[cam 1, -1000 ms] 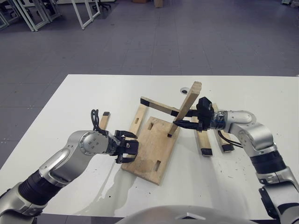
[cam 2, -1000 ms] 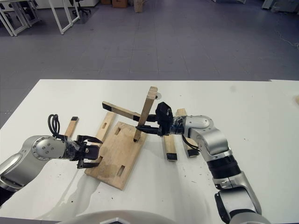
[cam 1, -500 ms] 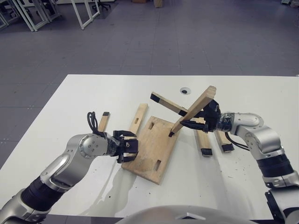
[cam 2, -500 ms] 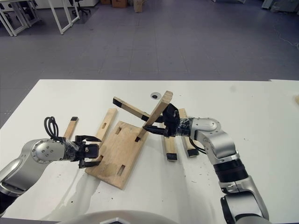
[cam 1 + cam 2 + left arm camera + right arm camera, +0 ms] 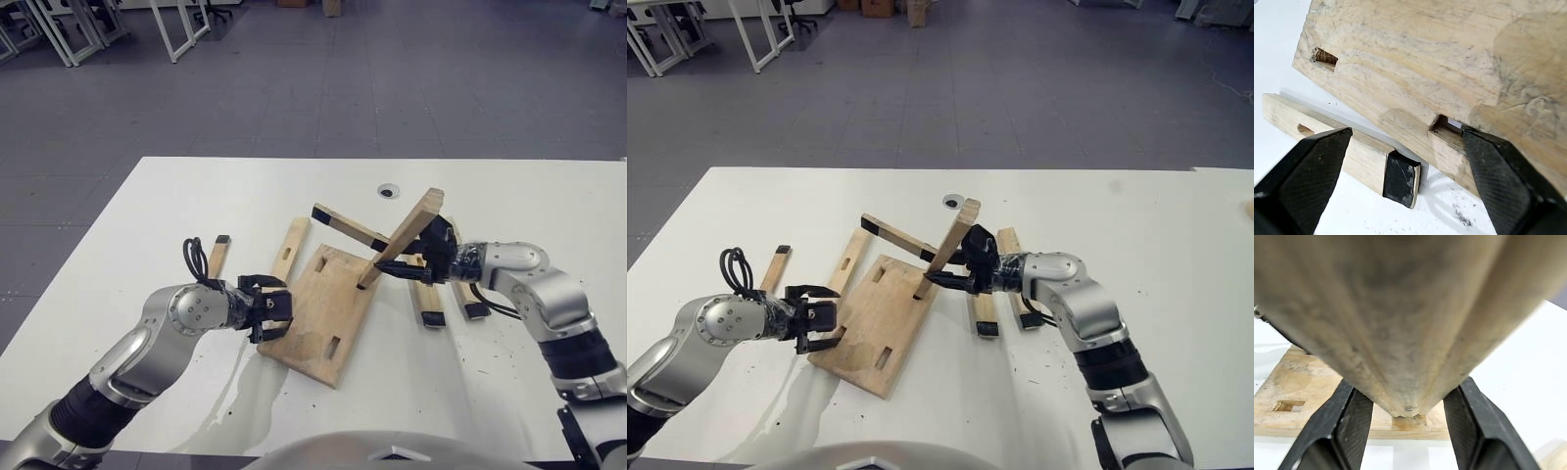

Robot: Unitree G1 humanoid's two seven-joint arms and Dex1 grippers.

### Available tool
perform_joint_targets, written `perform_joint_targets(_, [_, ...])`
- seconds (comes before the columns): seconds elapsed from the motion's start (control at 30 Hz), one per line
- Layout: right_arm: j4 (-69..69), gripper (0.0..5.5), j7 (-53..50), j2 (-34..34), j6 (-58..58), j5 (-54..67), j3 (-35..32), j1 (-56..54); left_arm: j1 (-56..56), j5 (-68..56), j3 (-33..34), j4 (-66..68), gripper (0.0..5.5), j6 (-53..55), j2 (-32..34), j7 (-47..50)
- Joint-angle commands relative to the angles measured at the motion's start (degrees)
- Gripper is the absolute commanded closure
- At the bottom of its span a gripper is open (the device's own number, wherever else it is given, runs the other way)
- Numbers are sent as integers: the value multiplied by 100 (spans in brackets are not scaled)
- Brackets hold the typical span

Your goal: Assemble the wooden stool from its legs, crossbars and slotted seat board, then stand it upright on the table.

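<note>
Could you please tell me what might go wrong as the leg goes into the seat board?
The pale wooden leg with its crossbar, held in the right tool, leans well off vertical at the slotted wooden seat board; its tip may jam or skid across the board. The left tool stands open at the board's edge, so the board could slide under a push.

I see the pale slotted wooden seat board (image 5: 318, 318) lying flat, one wooden leg (image 5: 408, 229) tilted, foot at its far-right slot
</note>
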Motion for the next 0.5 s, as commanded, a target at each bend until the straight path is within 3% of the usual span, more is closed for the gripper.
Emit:
perform_joint_targets(0.03, [1416, 346, -407, -193, 467, -1312, 971, 11, -57, -66, -156, -208, 132, 307, -262, -16])
perform_joint_targets(0.17, [1705, 346, -82, -408, 109, -1932, 1889, -303, -278, -102, -253, -494, 132, 740, -633, 46])
perform_joint_targets(0.27, [1949, 346, 94, -403, -12, -2074, 2223, -351, -378, -87, -351, -627, 132, 1021, -852, 94])
perform_joint_targets(0.5, [2955, 346, 794, -68, 627, -724, 1459, -407, -571, -37, -521, -696, 132, 1376, -1118, 156])
